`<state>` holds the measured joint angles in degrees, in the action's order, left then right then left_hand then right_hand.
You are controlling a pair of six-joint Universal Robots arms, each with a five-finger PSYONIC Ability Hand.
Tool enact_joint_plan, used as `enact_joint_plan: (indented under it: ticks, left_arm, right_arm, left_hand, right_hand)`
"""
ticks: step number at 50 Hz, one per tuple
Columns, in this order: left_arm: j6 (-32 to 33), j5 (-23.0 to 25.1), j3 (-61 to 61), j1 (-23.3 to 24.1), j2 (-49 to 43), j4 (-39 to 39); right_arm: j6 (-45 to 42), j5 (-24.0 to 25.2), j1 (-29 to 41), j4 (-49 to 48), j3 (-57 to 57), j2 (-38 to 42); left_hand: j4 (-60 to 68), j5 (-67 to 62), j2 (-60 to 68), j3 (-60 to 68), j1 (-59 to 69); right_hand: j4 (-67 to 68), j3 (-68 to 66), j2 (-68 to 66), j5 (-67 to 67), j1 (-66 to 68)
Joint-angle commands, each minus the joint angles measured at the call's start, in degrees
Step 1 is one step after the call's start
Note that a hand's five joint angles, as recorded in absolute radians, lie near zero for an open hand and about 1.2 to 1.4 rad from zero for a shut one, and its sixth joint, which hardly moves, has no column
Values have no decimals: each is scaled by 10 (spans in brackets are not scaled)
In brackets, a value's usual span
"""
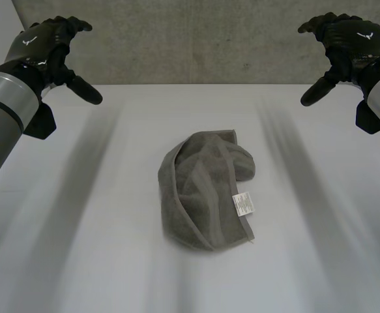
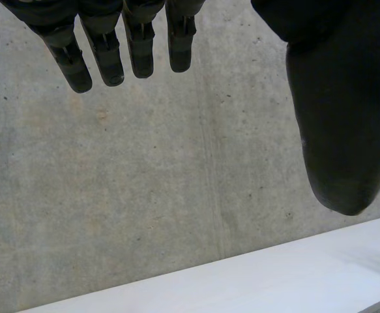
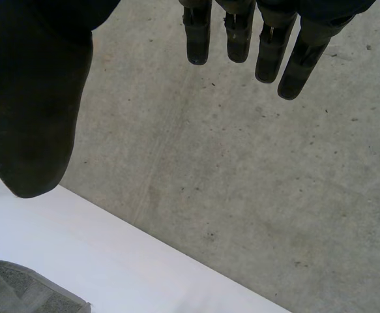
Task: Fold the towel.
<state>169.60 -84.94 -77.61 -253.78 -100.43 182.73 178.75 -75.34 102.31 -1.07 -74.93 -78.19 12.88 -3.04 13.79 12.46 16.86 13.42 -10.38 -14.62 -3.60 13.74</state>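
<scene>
Towel (image 1: 206, 195) lies bunched at table (image 1: 79, 261) ctr, label (image 1: 243, 203) at its 4 o'clock; left hand (image 1: 43, 45) at 10 o'clock and right hand (image 1: 349, 39) at 2 o'clock, both well clear w/ fingers (image 2: 141, 52) apart, holding nothing; risk: pinching overlapped layers, not true corners, prob. folds the lump crooked.

A small white rectangular care label (image 1: 243, 203) is sewn to the right-hand edge of the crumpled grey terry towel (image 1: 199, 195); its print is too small to read; a white wing-shaped emblem (image 1: 30, 41), without letters, marks the back of the black left hand (image 1: 46, 36); a matching one marks the black right hand (image 1: 346, 40).
</scene>
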Motion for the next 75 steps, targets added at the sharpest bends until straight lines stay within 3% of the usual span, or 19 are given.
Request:
enact_joint_plan:
  ticks: [1, 29, 34, 38, 39, 40, 42, 43, 46, 55, 61, 65, 75]
  left_arm:
    - [0, 1, 1, 7, -11, 0]
    - [1, 1, 2, 7, -13, 2]
    - [10, 11, 4, 11, -18, 9]
    - [57, 60, 10, 13, -33, 11]
    - [104, 106, 10, 13, -48, 11]
    - [105, 107, 10, 13, -48, 11]
    - [215, 199, 11, 13, -82, -2]
    - [216, 199, 11, 13, -82, -2]
    - [307, 243, 18, 14, -115, -29]
    - [508, 264, 61, 28, -201, -118]
    - [596, 284, 54, 34, -227, -166]
    - [619, 291, 48, 45, -234, -180]
    - [629, 298, 41, 66, -234, -173]
  right_arm:
    - [-2, -3, 4, 1, 0, 1]
    - [-5, -3, 7, 2, -2, 10]
    - [-12, 19, 9, 23, 1, 9]
    - [-68, 74, 8, 144, -3, -4]
    - [-68, 74, 8, 144, -3, -4]
    - [-96, 91, 9, 182, -16, -9]
    - [-126, 102, 10, 214, -36, -12]
    - [-157, 108, 13, 237, -60, -12]
    - [-213, 113, 17, 248, -111, -13]
    - [-232, 114, 76, 200, -207, -8]
    - [-160, 105, 142, 98, -238, 32]
    - [-106, 91, 162, 46, -239, 59]
    - [-89, 16, 215, -33, -239, 132]
  left_hand:
    - [-29, 28, -36, -25, -66]
    - [-29, 28, -36, -25, -66]
    - [-29, 27, -34, -25, -65]
    - [-29, 27, -34, -25, -65]
    - [-29, 27, -34, -25, -65]
    - [-29, 27, -34, -25, -65]
    - [-29, 25, -32, -25, -63]
    - [-29, 25, -32, -25, -63]
    - [-29, 16, -24, -25, -55]
    - [-29, -9, 1, -25, -30]
    - [-29, -29, 21, -25, -9]
    - [-29, -26, 18, -25, -13]
    - [-29, -10, 3, -25, -28]
  right_hand:
    - [-34, 4, 46, 36, -37]
    - [-34, 4, 46, 36, -37]
    - [-34, 4, 46, 36, -37]
    - [-34, 4, 46, 36, -37]
    - [-34, 4, 46, 36, -37]
    - [-34, 4, 46, 36, -37]
    - [-34, 4, 46, 36, -37]
    - [-34, 4, 46, 36, -37]
    - [-34, 4, 46, 36, -37]
    - [-34, 4, 46, 36, -37]
    - [-34, 4, 46, 36, -37]
    - [-34, 4, 46, 36, -37]
    - [-34, 4, 46, 36, -37]
